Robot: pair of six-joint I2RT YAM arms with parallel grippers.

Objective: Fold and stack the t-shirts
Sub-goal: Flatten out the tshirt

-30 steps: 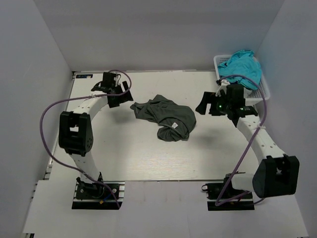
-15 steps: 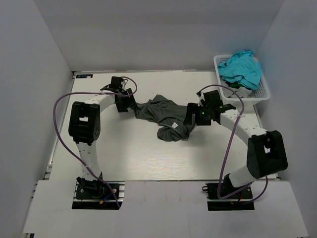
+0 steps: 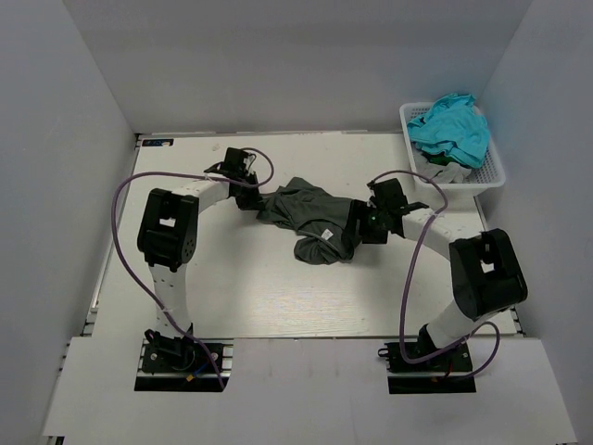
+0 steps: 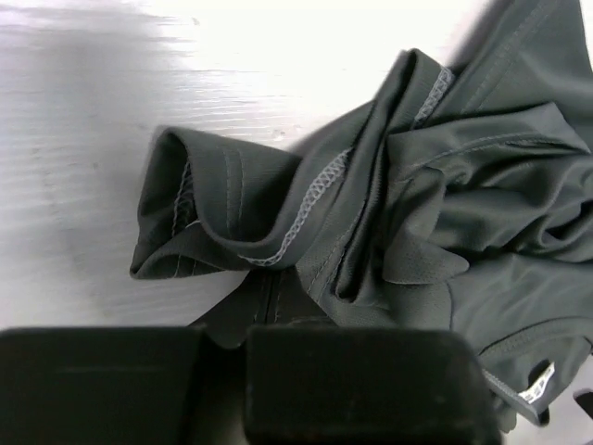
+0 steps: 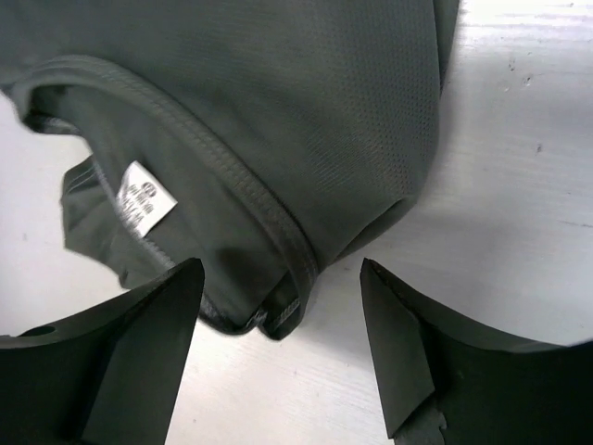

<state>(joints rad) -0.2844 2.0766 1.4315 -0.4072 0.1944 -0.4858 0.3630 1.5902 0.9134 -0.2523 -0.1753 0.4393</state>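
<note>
Pale grey walls close round a whitish wooden tabletop (image 3: 232, 297), and near its middle, a little toward 12 o'clock, we see a crumpled dark charcoal-grey cloth t-shirt (image 3: 310, 215) lying in a loose heap. At the heap's 9 o'clock edge the left fingers (image 3: 252, 195) sit low on the cloth. Through the left wrist camera we find the two black blocks drawn almost together, with a fold of the shirt's stitched edge pinched in the narrow slit between them. A rolled sleeve opening lies just beyond on the bare boards. At the heap's 3 o'clock edge the right fingers (image 3: 359, 222) stand wide apart, one to each side of the ribbed neckline, which reaches into the gap between them; we cannot tell whether either tip touches the cloth. A small white printed neck label (image 5: 141, 197) shows inside the collar, at about 10 o'clock from that gap. Toward 1 o'clock on the tabletop, well apart from the heap, a white plastic lattice basket (image 3: 498, 174) holds a bunched turquoise cloth t-shirt (image 3: 451, 125) that rises above its rim.
</note>
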